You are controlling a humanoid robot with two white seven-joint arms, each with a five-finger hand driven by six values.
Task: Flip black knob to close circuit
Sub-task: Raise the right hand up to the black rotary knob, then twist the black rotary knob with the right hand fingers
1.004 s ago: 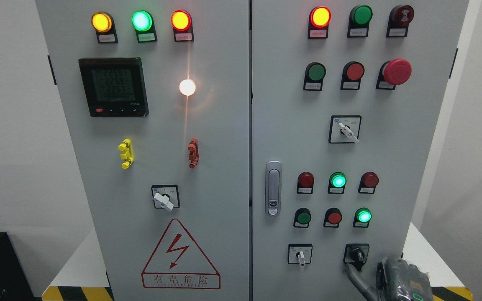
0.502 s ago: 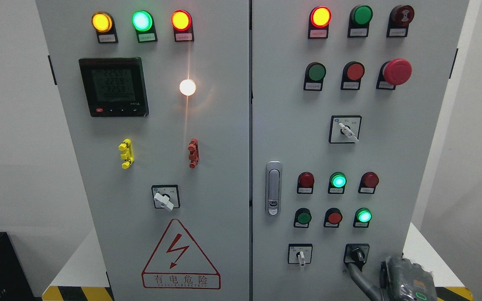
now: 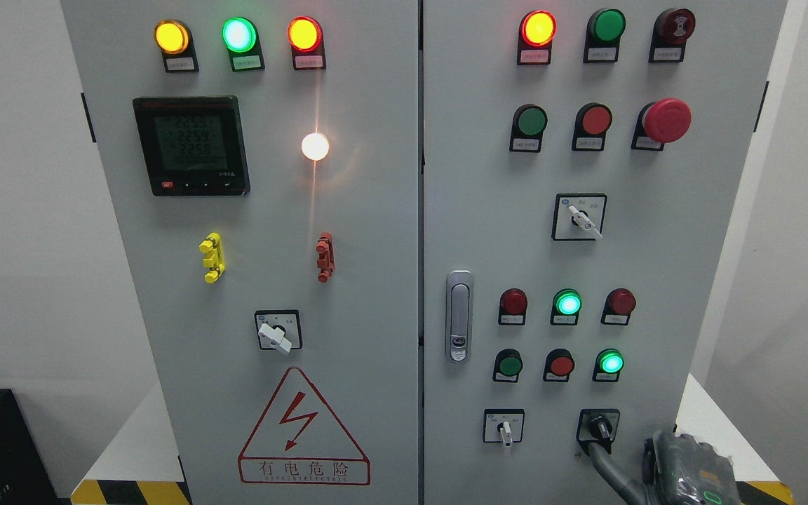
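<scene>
A: We face a grey cabinet [image 3: 348,210] that fills the room ahead, pale wall on both sides, and a white desk [image 3: 702,414] with a yellow-black striped edge carrying it.

B: Nearest to us, at the bottom right, our right hand [image 3: 688,470] comes up from the frame's corner. One grey finger [image 3: 604,466] reaches up and left, its tip at the lower edge of the black knob [image 3: 599,426].

A: Is it gripping the knob?

B: We cannot tell. The palm hides most of the fingers, so released or clenched stays unknown; only that one finger seems to touch. We judge it sits low so it can push the knob's handle round from underneath.

A: And the knob?

B: Lowest row of the right door, on a black plate, just right of a white selector switch [image 3: 504,428]. Our left hand is out of view.

A: Room to move?

B: The cabinet's right edge is near the hand, with open desk beyond it. Above the knob a lit green lamp [image 3: 610,362] stands near, so a sweep should stay low. Farther up, the red mushroom button [image 3: 666,120] is well apart, and so is the door latch [image 3: 459,315] to the left
</scene>
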